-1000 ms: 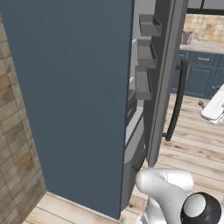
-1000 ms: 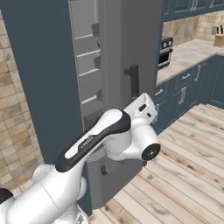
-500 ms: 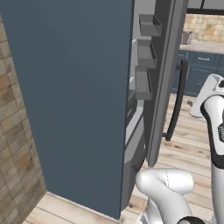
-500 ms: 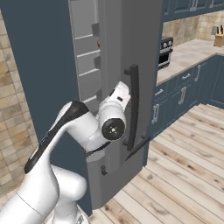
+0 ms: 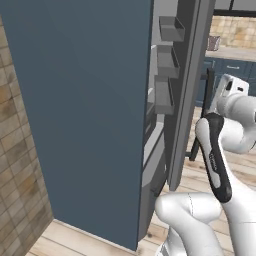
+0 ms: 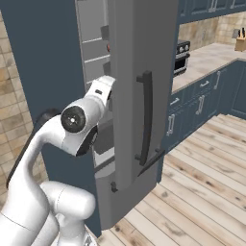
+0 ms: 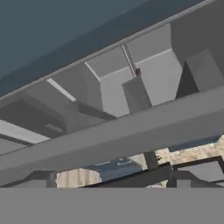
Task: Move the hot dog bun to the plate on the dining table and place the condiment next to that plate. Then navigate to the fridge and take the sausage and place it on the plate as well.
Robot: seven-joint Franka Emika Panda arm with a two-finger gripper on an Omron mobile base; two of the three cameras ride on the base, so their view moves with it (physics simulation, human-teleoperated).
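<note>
White glossy arm (image 5: pixel 235 200), rounded bulbous links. Black strip with small white lettering along one link (image 5: pixel 216 160). Round dark joint cap (image 6: pixel 73 119) with a small light centre mark, dark band under that joint. White boxy hand housing (image 6: pixel 102 88) with tiny dark marks. No cables visible.

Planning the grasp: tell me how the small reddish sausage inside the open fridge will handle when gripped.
The sausage looks tiny against the fridge compartment around it, so it is probably light. The shelves look flat and smooth, so if it is rounded, a nudge may roll it. It shows too small to judge firmness.
</note>
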